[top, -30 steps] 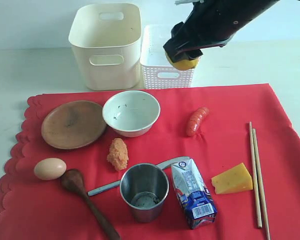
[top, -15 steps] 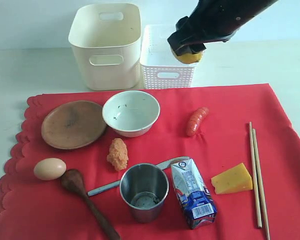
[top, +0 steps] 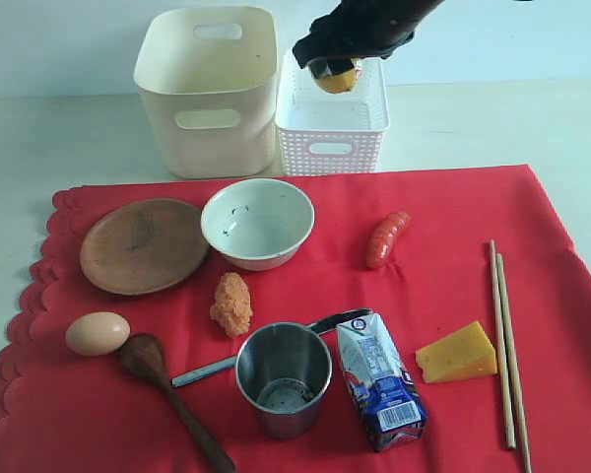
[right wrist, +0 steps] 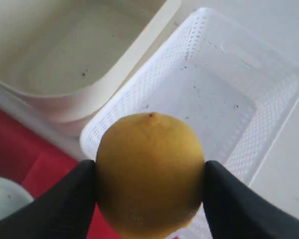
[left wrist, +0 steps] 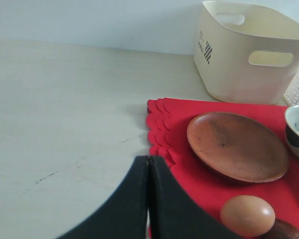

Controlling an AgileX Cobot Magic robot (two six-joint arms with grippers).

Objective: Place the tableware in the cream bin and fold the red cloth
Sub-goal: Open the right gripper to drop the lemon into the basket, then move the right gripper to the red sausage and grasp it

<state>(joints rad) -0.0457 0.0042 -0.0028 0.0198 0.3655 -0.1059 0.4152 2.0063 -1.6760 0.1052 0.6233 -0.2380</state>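
Jaws of the right gripper (top: 337,67) stand wide, pinching the lemon (top: 337,79) over the basket (top: 332,148); the left gripper (left wrist: 148,199) is closed, empty. Food-clearing, it seems — the tableware (top: 143,244) sits on the cloth (top: 443,207), the bin (top: 209,138) bare. Next: lower and release.

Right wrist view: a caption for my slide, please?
Right pincer holds round yellow lemon above white lattice-sided plastic basket.

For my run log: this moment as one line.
right gripper: holds lemon above white basket | left gripper: shut | plate, bowl, cup: on red cloth
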